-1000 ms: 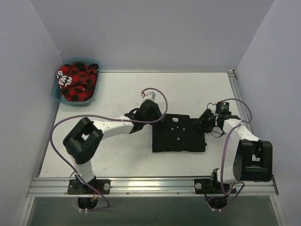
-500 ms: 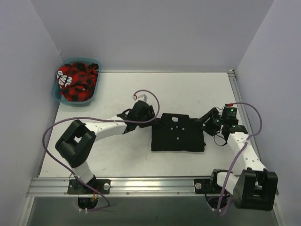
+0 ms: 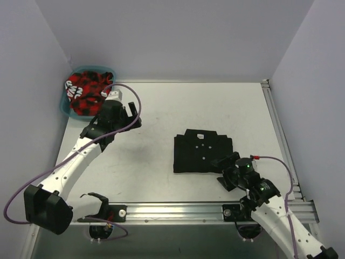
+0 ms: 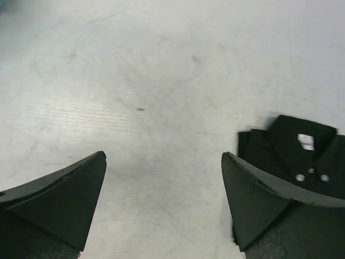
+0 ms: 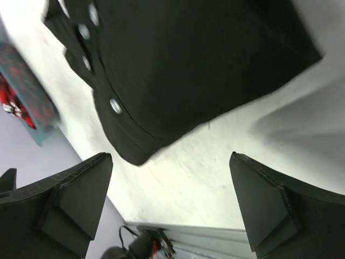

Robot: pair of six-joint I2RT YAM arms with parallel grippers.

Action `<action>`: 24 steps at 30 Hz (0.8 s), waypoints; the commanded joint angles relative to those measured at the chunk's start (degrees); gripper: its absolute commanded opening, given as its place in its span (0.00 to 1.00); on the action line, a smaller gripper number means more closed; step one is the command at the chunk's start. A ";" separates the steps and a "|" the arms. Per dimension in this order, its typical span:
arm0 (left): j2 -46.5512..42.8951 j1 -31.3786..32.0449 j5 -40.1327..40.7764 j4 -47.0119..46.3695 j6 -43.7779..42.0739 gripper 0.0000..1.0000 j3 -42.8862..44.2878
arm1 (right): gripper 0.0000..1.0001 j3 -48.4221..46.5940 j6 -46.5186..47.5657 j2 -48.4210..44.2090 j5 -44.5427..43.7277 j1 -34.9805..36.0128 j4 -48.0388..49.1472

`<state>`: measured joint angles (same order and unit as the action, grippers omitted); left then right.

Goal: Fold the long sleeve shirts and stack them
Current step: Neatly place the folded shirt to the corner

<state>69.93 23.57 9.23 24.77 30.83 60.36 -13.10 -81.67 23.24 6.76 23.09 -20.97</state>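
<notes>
**Both grippers spread, black shirt folded mid-surface**

At the far left corner I see the teal basket (image 3: 66, 106) with a red and black cloth (image 3: 86, 93) bundled inside it. Just to its right hangs the left gripper (image 3: 131, 116), over bare surface (image 3: 161, 102). My left wrist camera shows its fingers (image 4: 64, 197) held wide apart with nothing between them, and the shirt lies well off to the right.

The black long sleeve shirt (image 3: 203, 154) lies right of the middle, folded into a compact rectangle. Its collar is on the far side, and a white label (image 4: 305, 141) and a row of pale buttons (image 5: 115, 105) face up.

At the shirt's near right corner sits the right gripper (image 3: 221, 172). It too is spread wide and holds nothing. From the right wrist camera I see the folded edge lying beyond the fingertips. I cannot tell whether a finger touches the cloth.
</notes>
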 commanded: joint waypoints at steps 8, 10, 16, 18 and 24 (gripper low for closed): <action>-8.58 -11.00 -2.02 3.53 -7.63 0.97 -10.26 | 0.92 2.38 -22.56 18.73 -27.76 24.98 18.49; -8.58 -12.05 -2.29 3.44 -7.63 0.97 -10.26 | 0.91 2.64 -23.44 22.00 -28.91 25.33 22.35; -9.02 -14.78 -5.10 2.73 -6.75 0.97 -11.05 | 0.81 4.05 -26.52 30.36 -33.12 25.42 32.03; -9.20 -15.31 -5.37 2.73 -6.66 0.96 -11.14 | 0.71 3.88 -27.93 32.38 -33.39 25.16 32.40; -9.55 -16.19 -6.07 2.56 -6.48 0.96 -11.58 | 0.37 3.00 -24.79 35.99 -29.28 16.68 35.20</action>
<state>61.69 8.08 4.58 28.91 24.77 48.99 -10.04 -107.61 57.89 -20.80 45.01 12.71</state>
